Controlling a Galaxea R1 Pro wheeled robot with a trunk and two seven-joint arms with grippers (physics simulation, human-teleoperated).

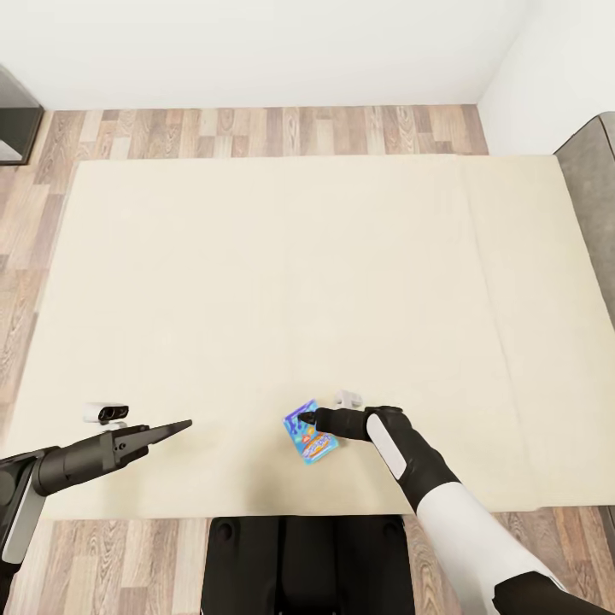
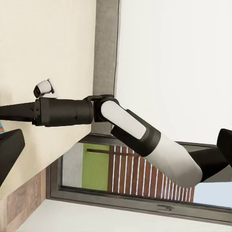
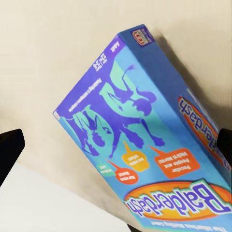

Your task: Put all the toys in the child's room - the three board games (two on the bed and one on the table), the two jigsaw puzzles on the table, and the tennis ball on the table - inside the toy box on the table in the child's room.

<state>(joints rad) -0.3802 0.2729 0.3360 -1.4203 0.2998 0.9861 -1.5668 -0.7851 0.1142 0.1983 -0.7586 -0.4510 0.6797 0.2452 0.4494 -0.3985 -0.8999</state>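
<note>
Blue cardboard with orange print marks the small flat board game [image 1: 310, 434] at lower centre of the head view, lying near the front edge of the cream mattress bed [image 1: 256, 256]. Its edge meets the right gripper [image 1: 306, 418], seemingly to pick it up; whether the jaws grip it I cannot tell. Lower left, the left gripper [image 1: 182, 424] hovers empty, fingers wide open, likely parked. Beyond the bed: wood-plank floor [image 1: 282, 128], white wall.
</note>
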